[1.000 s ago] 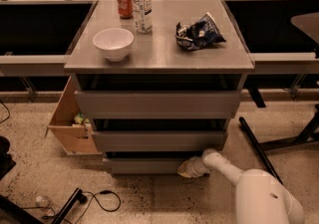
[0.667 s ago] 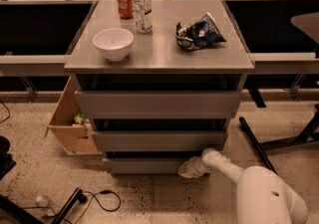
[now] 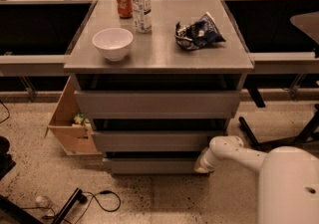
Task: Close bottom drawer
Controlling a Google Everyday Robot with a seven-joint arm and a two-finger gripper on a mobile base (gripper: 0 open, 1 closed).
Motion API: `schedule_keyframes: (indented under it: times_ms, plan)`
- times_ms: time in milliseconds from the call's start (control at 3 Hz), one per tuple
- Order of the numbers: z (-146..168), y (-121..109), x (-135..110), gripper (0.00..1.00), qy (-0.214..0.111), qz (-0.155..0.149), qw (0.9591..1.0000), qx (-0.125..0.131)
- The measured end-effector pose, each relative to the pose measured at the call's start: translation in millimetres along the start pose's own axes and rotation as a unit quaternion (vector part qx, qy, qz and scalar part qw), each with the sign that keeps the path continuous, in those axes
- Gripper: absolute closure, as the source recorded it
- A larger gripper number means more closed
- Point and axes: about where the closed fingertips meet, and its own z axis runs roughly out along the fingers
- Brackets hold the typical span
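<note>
Camera view: the robot's white arm (image 3: 234,151) reaches low to the grey cabinet (image 3: 158,56), its gripper (image 3: 203,164) against the right end of the bottom drawer (image 3: 152,166), the lowest of three just above the floor. Whether the gripper is clenched or released cannot be told. A white bowl (image 3: 113,43), bottle (image 3: 141,3), soda can (image 3: 123,2) and crumpled snack bag (image 3: 198,33) sit on top; a cardboard box (image 3: 70,126) stands just beside the cabinet's left side.

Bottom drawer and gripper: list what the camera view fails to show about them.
- Gripper, at the right end of the bottom drawer front, camera view: contact with the front is hidden by the arm.
- Bottom drawer's inside, camera view: covered by the middle drawer above it.
- How far the bottom drawer stands out, camera view: the steep downward angle hides this.
</note>
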Motion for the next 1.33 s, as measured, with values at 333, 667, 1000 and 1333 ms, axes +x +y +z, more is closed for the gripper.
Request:
schedule_keyframes:
  times_ms: [333, 667, 1000, 1333]
  plan:
    - [-96, 36, -17, 1.00, 0.061, -0.047, 0.9968, -0.023]
    - [-166, 85, -25, 1.00, 0.084, -0.077, 0.9926, -0.043]
    - [-228, 140, -33, 1.00, 0.106, -0.105, 0.9871, -0.059]
    - [-300, 190, -47, 1.00, 0.118, -0.124, 0.9850, -0.021]
